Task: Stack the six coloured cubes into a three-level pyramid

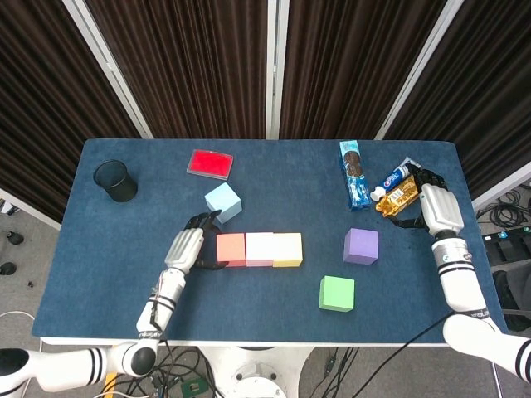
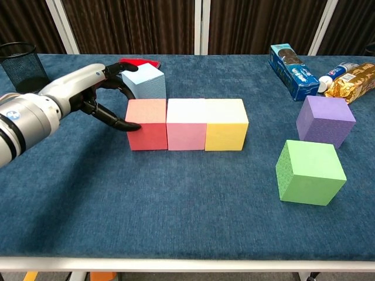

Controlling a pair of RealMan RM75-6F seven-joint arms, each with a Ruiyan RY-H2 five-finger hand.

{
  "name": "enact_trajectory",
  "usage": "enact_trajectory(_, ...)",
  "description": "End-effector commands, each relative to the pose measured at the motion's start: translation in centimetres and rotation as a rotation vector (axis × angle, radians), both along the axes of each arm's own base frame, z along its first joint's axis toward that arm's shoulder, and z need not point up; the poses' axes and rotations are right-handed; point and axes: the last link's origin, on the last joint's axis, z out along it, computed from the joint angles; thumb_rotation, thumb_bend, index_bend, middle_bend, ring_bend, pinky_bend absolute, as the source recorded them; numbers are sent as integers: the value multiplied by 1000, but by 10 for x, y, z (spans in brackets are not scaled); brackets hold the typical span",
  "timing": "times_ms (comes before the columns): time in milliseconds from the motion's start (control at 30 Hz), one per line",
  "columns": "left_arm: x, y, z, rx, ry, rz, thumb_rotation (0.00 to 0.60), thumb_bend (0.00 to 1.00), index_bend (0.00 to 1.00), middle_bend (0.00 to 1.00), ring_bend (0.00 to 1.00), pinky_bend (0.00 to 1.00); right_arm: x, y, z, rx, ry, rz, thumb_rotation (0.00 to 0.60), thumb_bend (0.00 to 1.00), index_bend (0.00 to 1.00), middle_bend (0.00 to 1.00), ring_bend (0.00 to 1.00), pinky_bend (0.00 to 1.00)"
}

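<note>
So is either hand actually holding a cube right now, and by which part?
No. The left hand only touches the red cube's left side with its fingers. The right hand rests by the snack packets, no cube in it.

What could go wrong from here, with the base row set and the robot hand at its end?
The left robot hand has fingertips against the red cube; a further push could skew the red, pink and yellow row. The light blue cube sits right beside that hand, so a lift might knock it.
</note>
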Motion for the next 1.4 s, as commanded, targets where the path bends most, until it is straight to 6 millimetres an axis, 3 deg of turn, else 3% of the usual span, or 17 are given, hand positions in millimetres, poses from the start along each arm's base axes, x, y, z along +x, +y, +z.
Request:
enact_trajectory(33, -1, 2, -1, -8, -2, 7, 600, 169, 68, 401, 40, 72, 0, 0, 0, 0, 1, 0, 600, 95, 0, 105, 0, 0)
enact_trajectory(633, 1, 1, -3, -30, -31, 7, 600, 168, 68, 393, 40, 72, -2, 0, -2, 9, 3, -5, 600, 97, 0, 105, 0, 0)
enact_trajectory(1000, -2, 0, -2, -58, -65, -2, 600, 143, 64, 98, 2, 69, -2, 0, -3, 12, 10, -7, 600, 100, 0, 103, 0, 0)
enact_trajectory(1267, -3, -3, 0, -63, -78, 1, 600, 142, 56, 64, 0, 67, 0, 0, -4, 21, 14, 1, 600, 101, 0, 103, 0, 0)
enact_trajectory(1400, -7, -4, 11, -43, -64, -2, 600, 140, 56, 54, 0, 64, 1, 1, -1, 30, 32, 13, 600, 101, 0, 102, 0, 0)
